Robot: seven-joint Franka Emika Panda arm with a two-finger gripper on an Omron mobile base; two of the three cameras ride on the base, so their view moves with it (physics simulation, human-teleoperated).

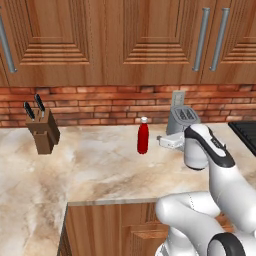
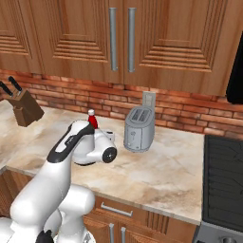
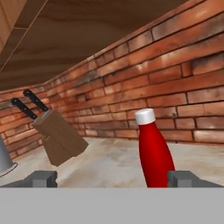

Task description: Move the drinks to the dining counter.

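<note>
Red bottle upright (white cap), gripper open, near.

A slim red bottle with a white cap stands upright on a marbled beige worktop, a little in front of a red brick wall. Its body is smooth, narrowing toward the neck. In the hand view the red bottle stands right of centre.

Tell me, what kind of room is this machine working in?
A kitchen, by the look of it, and a computer-rendered one: a silver toaster and a wooden knife block stand on a marbled worktop backed by brick, with wooden cabinets above.
</note>
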